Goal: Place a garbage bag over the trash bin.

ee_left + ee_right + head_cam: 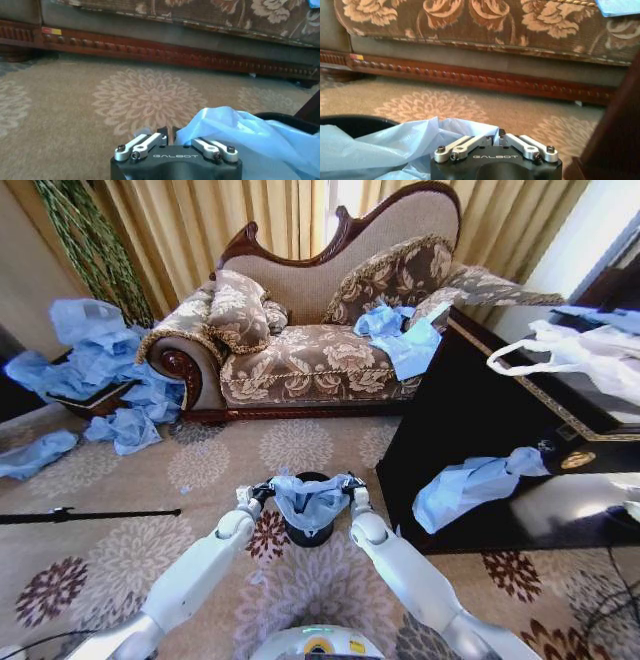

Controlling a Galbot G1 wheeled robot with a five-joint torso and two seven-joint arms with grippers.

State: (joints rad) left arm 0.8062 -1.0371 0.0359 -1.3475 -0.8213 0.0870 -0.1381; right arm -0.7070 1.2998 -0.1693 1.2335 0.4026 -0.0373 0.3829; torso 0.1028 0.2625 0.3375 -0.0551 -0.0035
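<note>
The small black trash bin (309,532) stands on the carpet just ahead of me. A light blue garbage bag (311,498) is stretched across its top between my two grippers. My left gripper (262,492) is shut on the bag's left edge, and my right gripper (351,484) is shut on its right edge. In the left wrist view the bag (250,138) bunches beside the shut left gripper (169,135), with the bin rim (290,120) behind it. In the right wrist view the bag (395,144) lies over the bin rim (357,122) next to the shut right gripper (495,137).
A floral sofa (310,360) stands ahead, with blue bags (400,335) on its seat. A dark cabinet (480,430) on the right carries another blue bag (465,485) and a white bag (580,355). More blue bags (95,370) pile at the left. A black rod (90,515) lies on the carpet.
</note>
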